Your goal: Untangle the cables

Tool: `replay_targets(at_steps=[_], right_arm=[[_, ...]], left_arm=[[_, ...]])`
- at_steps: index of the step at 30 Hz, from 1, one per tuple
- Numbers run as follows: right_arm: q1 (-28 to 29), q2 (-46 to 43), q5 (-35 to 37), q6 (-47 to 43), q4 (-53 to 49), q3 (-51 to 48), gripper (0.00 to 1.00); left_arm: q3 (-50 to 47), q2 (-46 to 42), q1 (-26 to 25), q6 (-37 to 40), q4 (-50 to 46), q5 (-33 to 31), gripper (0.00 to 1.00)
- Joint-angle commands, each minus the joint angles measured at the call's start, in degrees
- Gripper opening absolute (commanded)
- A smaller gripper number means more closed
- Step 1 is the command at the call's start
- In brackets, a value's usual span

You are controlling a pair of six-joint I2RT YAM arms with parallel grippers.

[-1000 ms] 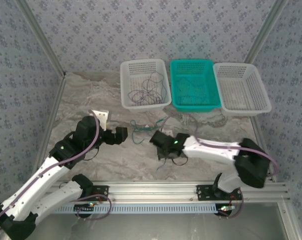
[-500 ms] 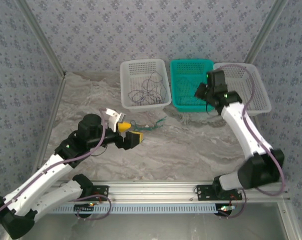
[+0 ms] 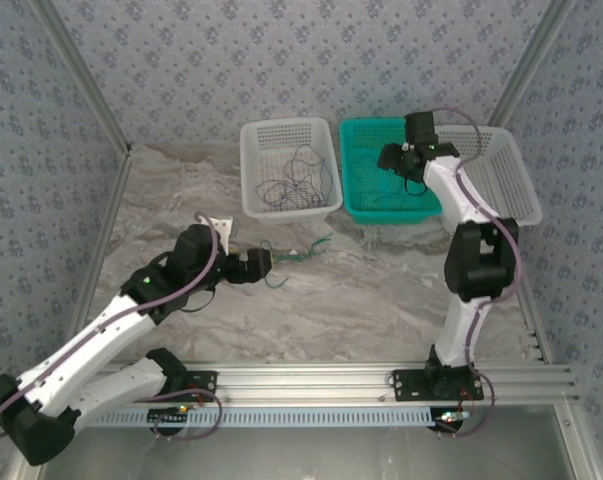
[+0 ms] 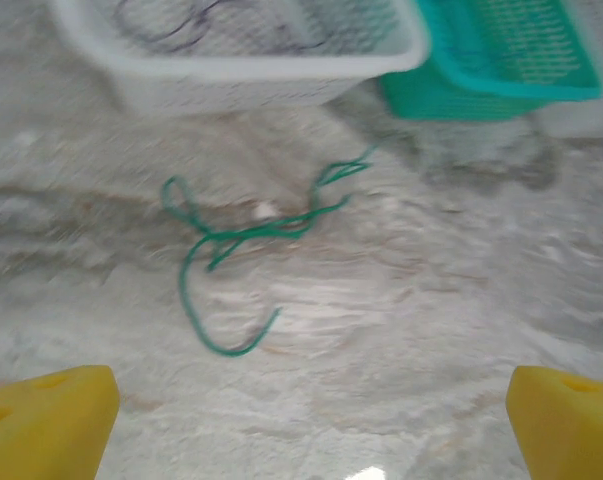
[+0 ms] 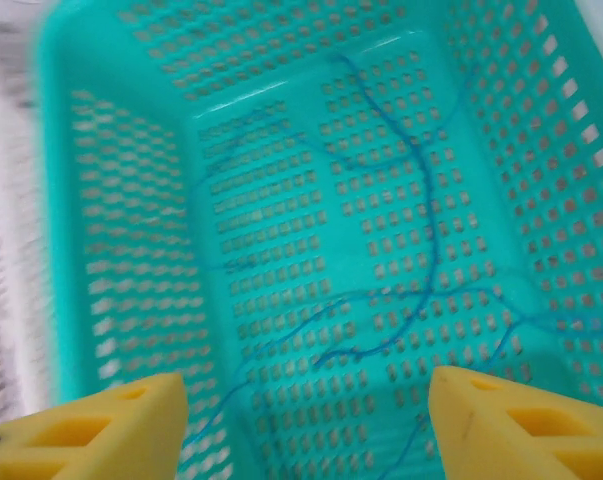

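One green cable (image 4: 233,237) is laid on the table (image 4: 431,330) at centre frame; a blue cable (image 5: 421,250) is spread inside the teal basket (image 5: 131,200). Left gripper (image 4: 303,425) and right gripper (image 5: 306,425) are held wide apart.

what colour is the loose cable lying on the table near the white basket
Teal-green. The cable shows best in the left wrist view.

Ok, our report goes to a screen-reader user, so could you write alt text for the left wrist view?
A thin teal-green cable lies in loose loops on the marbled table, ahead of the left arm's yellow fingers, spread wide at the bottom corners. Behind it stand a white basket holding dark cables and a teal basket.
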Motion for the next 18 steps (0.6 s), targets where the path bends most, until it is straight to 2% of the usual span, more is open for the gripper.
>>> replay_targets(at_steps=[1,6,9,13,18], right_arm=[[5.76,-16.29,-1.73,0.8,5.18,-10.47,0.67],[15.68,-31.22,0.19,3.83,7.08,-25.3,0.66],[21.4,-37.84,-0.84,5.27,8.29,-33.85,0.66],[27.82,-41.35,-3.12,7.54,6.3,-38.33,0.65],[31.12,-42.64,1.16,8.66,1.94,-39.54,0.64]], left_arm=[[1.85,6.27,2.32,-10.08,-2.76,-7.6,0.98],[-0.61,16.56,5.99,-17.79,11.09,-3.99,0.89],[0.46,24.07,7.04,-19.29,17.99,-2.37,0.83],[5.07,34.61,8.17,-20.53,22.0,1.46,0.77],[7.04,42.69,8.44,-22.98,24.59,3.99,0.6]])
